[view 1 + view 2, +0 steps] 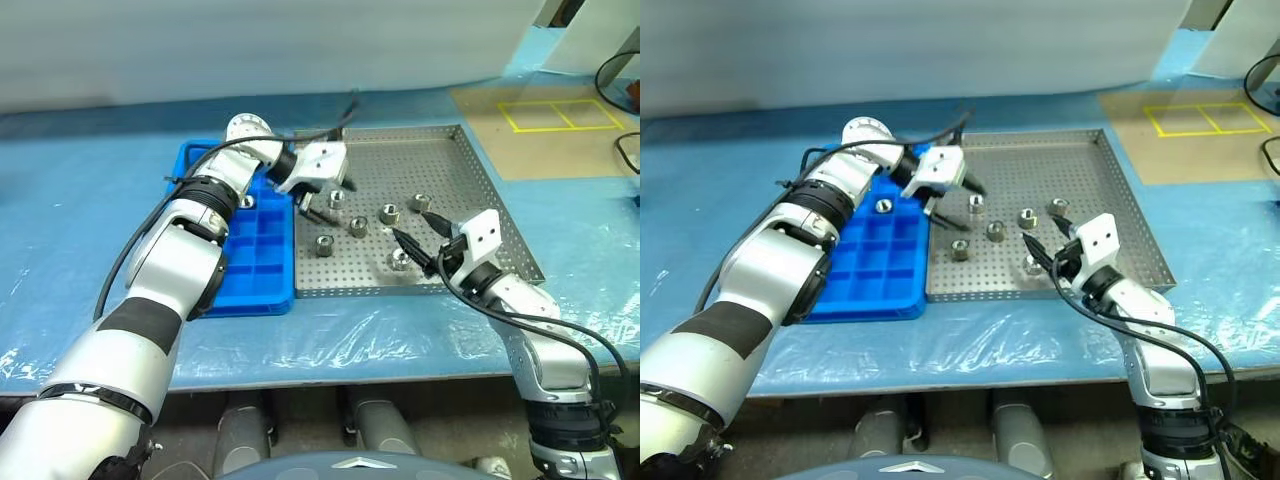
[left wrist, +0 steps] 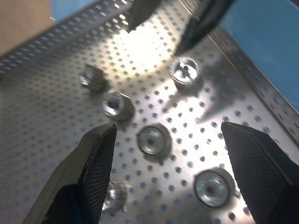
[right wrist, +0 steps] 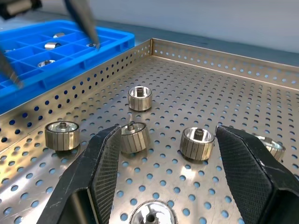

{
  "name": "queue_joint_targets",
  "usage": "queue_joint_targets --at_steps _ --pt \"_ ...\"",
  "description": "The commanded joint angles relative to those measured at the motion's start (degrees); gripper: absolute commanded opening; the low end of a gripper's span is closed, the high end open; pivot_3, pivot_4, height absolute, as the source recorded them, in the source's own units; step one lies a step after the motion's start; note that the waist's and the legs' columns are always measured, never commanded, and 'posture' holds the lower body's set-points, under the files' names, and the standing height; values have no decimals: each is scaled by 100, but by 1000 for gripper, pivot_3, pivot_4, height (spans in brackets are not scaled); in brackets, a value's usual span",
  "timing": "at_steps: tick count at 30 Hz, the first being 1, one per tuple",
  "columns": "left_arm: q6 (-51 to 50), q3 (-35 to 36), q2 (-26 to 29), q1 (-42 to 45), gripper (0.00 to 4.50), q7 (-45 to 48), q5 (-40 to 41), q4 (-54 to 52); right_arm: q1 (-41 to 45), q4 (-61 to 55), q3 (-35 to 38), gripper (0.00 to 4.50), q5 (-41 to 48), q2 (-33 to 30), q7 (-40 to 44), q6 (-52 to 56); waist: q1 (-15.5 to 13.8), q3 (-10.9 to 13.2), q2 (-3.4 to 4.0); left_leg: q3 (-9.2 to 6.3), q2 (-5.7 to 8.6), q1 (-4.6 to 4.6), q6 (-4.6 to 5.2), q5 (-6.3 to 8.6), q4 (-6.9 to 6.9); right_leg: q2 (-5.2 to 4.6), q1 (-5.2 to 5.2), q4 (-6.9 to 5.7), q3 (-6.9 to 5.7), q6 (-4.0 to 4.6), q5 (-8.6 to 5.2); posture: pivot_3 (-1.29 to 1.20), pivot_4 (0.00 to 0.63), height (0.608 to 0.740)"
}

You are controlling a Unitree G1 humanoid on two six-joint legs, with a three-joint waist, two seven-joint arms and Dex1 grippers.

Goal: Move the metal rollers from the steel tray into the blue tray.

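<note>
Both end effectors hang over the steel tray [image 1: 470,190] with fingers spread and nothing between them. Reaching in from across the blue tray [image 1: 262,262], the left end effector [image 1: 322,203] angles down over the steel tray's left part, just beside the rim that meets the blue tray, its black fingers apart and empty above the perforated sheet. On the opposite side, the right end effector [image 1: 418,238] points roughly level toward the middle of the steel tray from its near right part, its two fingers likewise apart and gripping nothing.

Six metal rollers [image 1: 389,213] stand scattered on the steel tray between the two end effectors: one near the left end effector's fingertips, one toward the tray's near left, two close together in the centre, one farther right, and one near the front edge just beside the right end effector's tips. In the right wrist view, the rollers appear as short ribbed silver cylinders standing on end, with one lying close under the open fingers [image 3: 105,158].

More rollers already sit in compartments of the blue tray, one visible in the right eye view near its far end [image 1: 883,206] and several in the right wrist view. The two trays lie side by side, touching, on a table [image 1: 80,200] covered with blue plastic sheeting.
</note>
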State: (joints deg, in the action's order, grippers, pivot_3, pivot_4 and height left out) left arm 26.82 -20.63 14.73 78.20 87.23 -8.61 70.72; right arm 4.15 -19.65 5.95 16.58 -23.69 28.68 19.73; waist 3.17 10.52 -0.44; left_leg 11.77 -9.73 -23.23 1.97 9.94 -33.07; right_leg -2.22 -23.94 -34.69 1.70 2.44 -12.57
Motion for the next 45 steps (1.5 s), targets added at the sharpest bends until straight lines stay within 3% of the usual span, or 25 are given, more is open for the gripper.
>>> queue_joint_targets --at_steps 1,7,13,22,39,42,45 --pt "356 -157 139 243 3785 33 -407 173 -184 -520 -39 3334 95 51 -78 73 39 0 0 0 1 1 1 1 -1 0 1 0 0 0 0 -551 150 740" --pt "523 -207 -37 140 3785 -63 -741 304 -361 -705 -159 3334 9 109 -214 148 77 0 -1 -1 2 0 6 3 -3 -6 6 4 -3 0 0 -573 150 740" --pt "413 -356 -172 -35 3785 -742 -1160 336 -363 -616 -125 3334 -125 34 -330 128 109 0 -1 -1 1 2 8 4 -6 -5 8 3 -3 0 0 -598 150 740" --pt "477 -477 5 -508 3785 -1066 -1490 363 -457 -571 -167 3334 -292 72 -486 48 266 0 -1 -3 2 0 10 6 -11 -4 11 4 -4 0 0 -599 150 740" --pt "160 -629 -27 -550 3785 -1456 -1865 404 -448 -428 -284 3334 -459 235 -557 -83 496 0 -1 -20 2 16 12 7 -15 -4 43 14 -19 0 0 -605 150 740" --pt "169 -667 -44 -566 3234 -1514 -1926 407 -466 -396 -290 3383 -496 240 -554 -111 542 0 -1 -24 5 23 14 8 -17 -8 59 21 -23 0 -1 -605 150 740" --pt "231 -773 -27 -608 2217 -1602 -2034 402 -449 -358 -247 3383 -496 240 -554 -131 560 0 -1 -25 8 29 20 12 -21 -13 71 27 -26 -1 -1 -606 150 740"
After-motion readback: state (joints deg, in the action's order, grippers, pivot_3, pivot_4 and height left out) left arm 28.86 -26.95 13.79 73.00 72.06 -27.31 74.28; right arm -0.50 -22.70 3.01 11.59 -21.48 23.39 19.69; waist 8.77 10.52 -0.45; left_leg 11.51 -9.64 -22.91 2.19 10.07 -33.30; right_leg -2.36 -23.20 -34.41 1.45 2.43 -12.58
